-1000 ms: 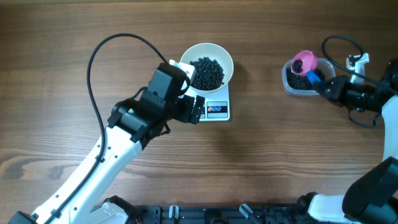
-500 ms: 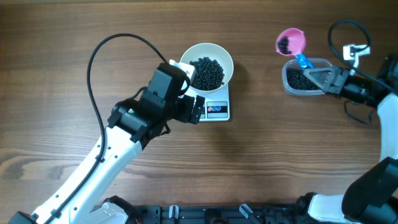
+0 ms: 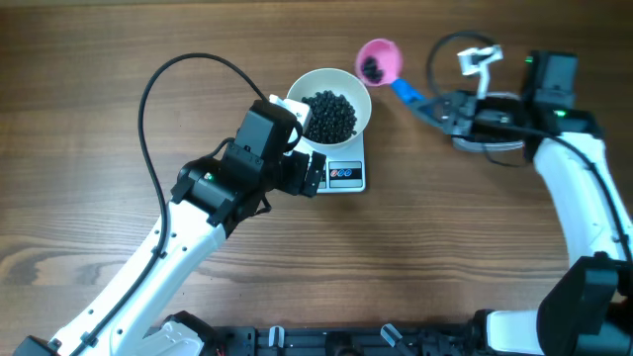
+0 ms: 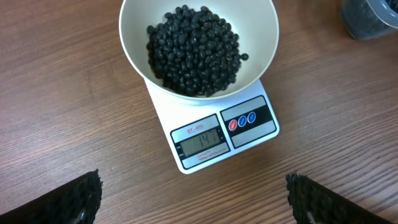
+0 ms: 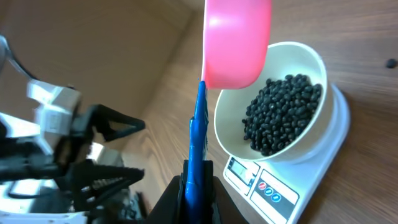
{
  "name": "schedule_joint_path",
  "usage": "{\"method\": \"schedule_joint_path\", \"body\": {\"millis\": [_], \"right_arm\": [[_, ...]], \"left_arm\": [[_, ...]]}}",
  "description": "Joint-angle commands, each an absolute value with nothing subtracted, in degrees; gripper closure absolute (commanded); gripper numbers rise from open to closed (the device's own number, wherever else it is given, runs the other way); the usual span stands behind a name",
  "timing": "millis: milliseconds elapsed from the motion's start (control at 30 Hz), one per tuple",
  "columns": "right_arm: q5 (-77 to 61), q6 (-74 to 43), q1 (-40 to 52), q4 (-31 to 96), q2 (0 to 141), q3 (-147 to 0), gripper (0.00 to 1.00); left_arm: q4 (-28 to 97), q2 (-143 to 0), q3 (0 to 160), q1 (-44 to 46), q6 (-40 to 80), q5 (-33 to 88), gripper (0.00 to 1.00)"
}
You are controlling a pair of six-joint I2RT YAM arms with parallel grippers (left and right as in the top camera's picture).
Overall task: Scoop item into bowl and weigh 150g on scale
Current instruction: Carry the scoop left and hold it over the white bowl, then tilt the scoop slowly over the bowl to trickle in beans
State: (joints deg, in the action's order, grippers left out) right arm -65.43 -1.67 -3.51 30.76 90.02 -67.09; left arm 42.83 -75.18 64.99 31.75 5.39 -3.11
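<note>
The white bowl (image 3: 362,96) stands on the white scale (image 3: 346,175) and holds a heap of the black item (image 3: 328,115). In the left wrist view the scale's display (image 4: 199,140) reads 147. My right gripper (image 3: 435,107) is shut on the blue handle (image 5: 198,143) of a pink scoop (image 3: 379,61). The scoop hangs just past the bowl's far right rim with a few pellets in it. My left gripper (image 3: 302,158) hovers open at the scale's left side, holding nothing; its fingers (image 4: 68,202) frame the bare wood in front of the scale.
A clear tub (image 4: 373,15) of more pellets sits right of the scale, mostly covered by my right arm in the overhead view. One stray pellet (image 5: 390,63) lies on the wooden table. The left arm's black cable (image 3: 158,89) loops over the table's left.
My right gripper has lifted the pink scoop out of the tub and carried it left to the bowl's rim. The left arm, bowl and scale have not moved.
</note>
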Motion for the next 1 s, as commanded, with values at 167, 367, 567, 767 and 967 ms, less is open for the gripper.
{"method": "schedule_joint_path", "body": {"millis": [167, 367, 567, 767, 967], "right_arm": [[-43.3, 0.4, 8.6, 28.5, 90.7, -67.0, 0.96], [-34.6, 3.0, 12.8, 25.7, 90.7, -67.0, 0.96], [-34.1, 3.7, 14.0, 24.0, 90.7, -67.0, 0.96], [-30.7, 9.0, 14.0, 23.2, 90.7, -67.0, 0.96], [-29.5, 9.1, 14.0, 23.3, 90.7, -67.0, 0.96]], "left_arm": [[42.7, -75.6, 65.8, 31.7, 4.7, -2.6, 0.00], [42.7, -75.6, 65.8, 31.7, 4.7, -2.6, 0.00], [42.7, -75.6, 65.8, 31.7, 4.7, -2.6, 0.00], [42.7, -75.6, 65.8, 31.7, 4.7, -2.6, 0.00], [42.7, -75.6, 65.8, 31.7, 4.7, -2.6, 0.00]]}}
